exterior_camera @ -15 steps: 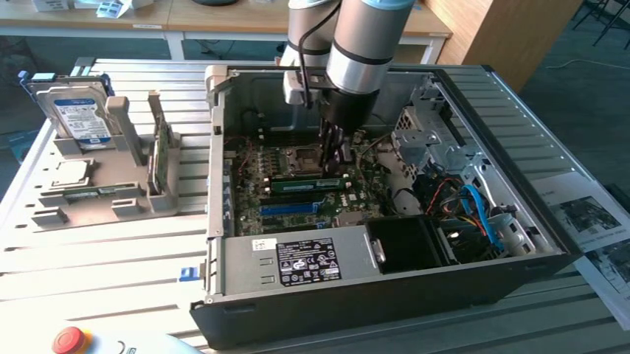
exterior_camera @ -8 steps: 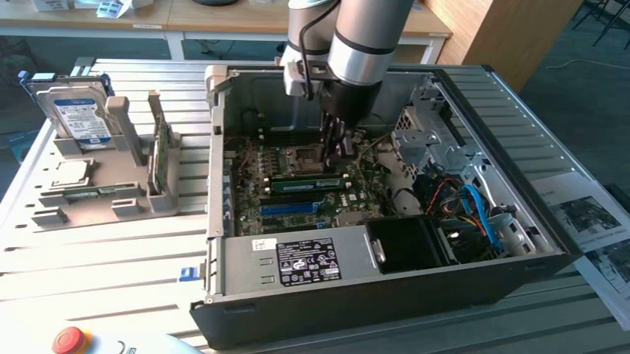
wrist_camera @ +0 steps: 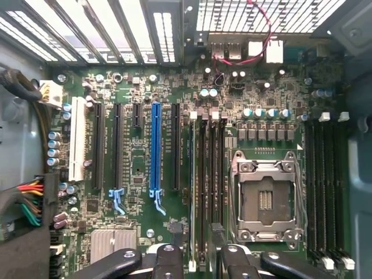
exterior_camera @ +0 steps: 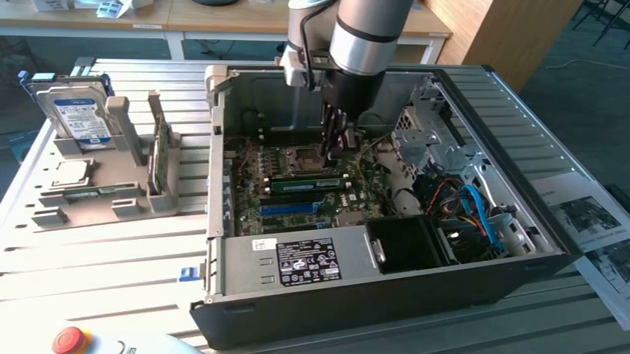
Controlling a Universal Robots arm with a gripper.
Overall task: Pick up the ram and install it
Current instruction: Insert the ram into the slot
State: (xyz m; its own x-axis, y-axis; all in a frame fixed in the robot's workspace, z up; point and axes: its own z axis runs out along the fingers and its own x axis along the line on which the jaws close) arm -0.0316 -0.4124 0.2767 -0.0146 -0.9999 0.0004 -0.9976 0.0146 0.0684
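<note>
Inside the open computer case (exterior_camera: 394,295), above the motherboard (exterior_camera: 246,193): pincer (exterior_camera: 337,147), part open with nothing in its grasp, hanging close over the memory slots.

Ram (exterior_camera: 307,182): a green stick set along a slot between the processor socket (exterior_camera: 300,156) and the blue slot (exterior_camera: 295,207), just beneath the fingertips; I cannot tell if they touch it.

On the tabletop (exterior_camera: 99,258), to the exterior view's left: grey holder (exterior_camera: 138,199) carrying an upright hard drive (exterior_camera: 79,114) and a small silver chip (exterior_camera: 71,173).

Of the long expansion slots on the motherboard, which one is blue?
The blue slot, between two black slots; the rest are black except one white slot.
</note>
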